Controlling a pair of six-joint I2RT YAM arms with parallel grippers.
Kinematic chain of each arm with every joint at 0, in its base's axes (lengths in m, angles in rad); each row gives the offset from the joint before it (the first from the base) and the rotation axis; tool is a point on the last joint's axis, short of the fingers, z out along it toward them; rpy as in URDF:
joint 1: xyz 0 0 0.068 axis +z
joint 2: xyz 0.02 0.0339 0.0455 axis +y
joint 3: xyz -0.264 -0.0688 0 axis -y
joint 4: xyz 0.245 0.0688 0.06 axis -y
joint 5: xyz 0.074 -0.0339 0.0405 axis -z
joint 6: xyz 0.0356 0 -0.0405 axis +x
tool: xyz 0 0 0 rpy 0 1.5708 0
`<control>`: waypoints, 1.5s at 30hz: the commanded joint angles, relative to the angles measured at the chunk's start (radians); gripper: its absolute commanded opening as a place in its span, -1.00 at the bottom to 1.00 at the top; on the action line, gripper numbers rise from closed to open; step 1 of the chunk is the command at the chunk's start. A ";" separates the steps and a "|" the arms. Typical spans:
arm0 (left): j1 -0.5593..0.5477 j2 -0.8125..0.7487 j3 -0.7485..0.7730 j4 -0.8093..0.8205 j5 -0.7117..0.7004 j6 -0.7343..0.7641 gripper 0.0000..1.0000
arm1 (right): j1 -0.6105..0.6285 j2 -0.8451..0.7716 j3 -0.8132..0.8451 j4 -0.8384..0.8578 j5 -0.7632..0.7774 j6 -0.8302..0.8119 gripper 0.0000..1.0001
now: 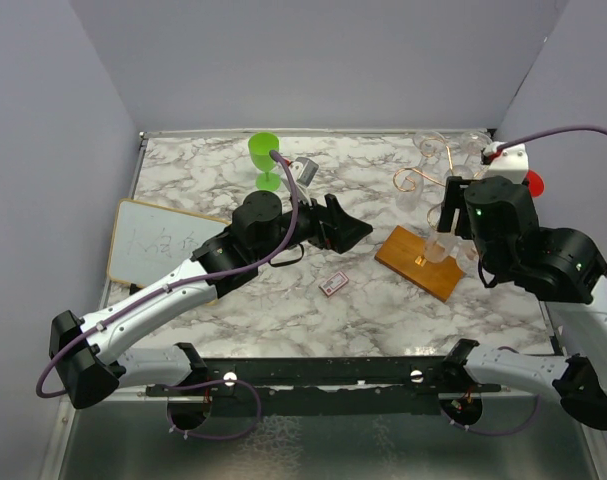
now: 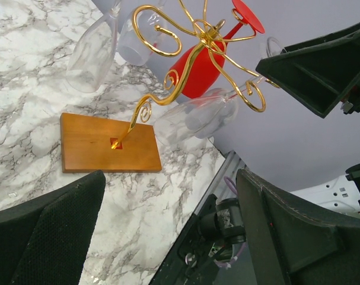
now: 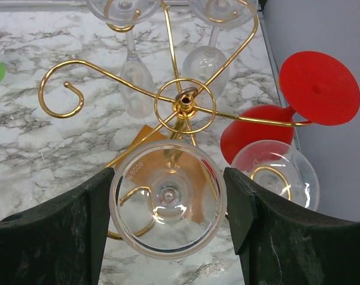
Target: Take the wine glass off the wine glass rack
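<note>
Just off its hook on the wine glass rack [image 3: 185,105], the clear wine glass [image 3: 168,205] hangs with its foot between the fingers [image 3: 79,237] of the right hand [image 3: 168,178].

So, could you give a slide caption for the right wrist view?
Right claw straddling the foot of a clear wine glass held upside down, off its hook on the gold wire rack.

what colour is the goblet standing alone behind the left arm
The goblet is bright green; top external view shows it best.

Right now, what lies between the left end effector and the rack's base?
Only bare marble table before the base, seen in the left wrist view. From the top, the card lies nearer the arms, off that line.
</note>
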State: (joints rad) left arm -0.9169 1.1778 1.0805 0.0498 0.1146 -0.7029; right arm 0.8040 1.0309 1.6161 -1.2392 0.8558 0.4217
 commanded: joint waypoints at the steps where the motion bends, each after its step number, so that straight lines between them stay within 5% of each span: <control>1: -0.001 -0.021 0.010 0.011 0.012 -0.006 0.88 | 0.003 -0.054 -0.019 0.014 0.000 0.005 -0.11; 11: -0.001 0.017 -0.005 0.061 0.042 -0.057 0.88 | 0.003 -0.160 -0.074 0.108 -0.155 -0.056 -0.14; 24: -0.001 -0.003 -0.055 0.093 0.004 -0.083 0.88 | 0.003 -0.152 0.000 0.008 -0.414 0.019 -0.19; 35: -0.001 -0.221 -0.283 0.217 -0.078 -0.219 0.88 | 0.003 -0.129 -0.006 0.133 -0.586 0.170 -0.22; 45: 0.000 -0.458 -0.408 0.155 -0.096 -0.275 0.89 | 0.003 -0.109 -0.014 0.296 -0.605 0.252 -0.26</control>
State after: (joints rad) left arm -0.9169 0.7643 0.6956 0.2008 0.0280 -0.9321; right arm 0.8040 0.9218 1.5894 -1.0813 0.2771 0.6159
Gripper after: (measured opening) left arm 0.944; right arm 0.690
